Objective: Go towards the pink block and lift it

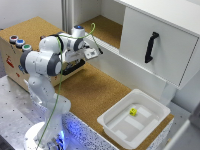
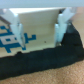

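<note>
The pink block hidden from sight in both exterior and wrist views, its pose and place untellable.

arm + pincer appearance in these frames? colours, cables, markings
The arm has a white, rounded shell with dark bands at the joints and a blue ring on its uppermost joint. A thin green cable runs along it toward the base, which glows blue. The pincer has slim, pale, ridged fingers in the wrist view. No legible markings on the arm.
</note>
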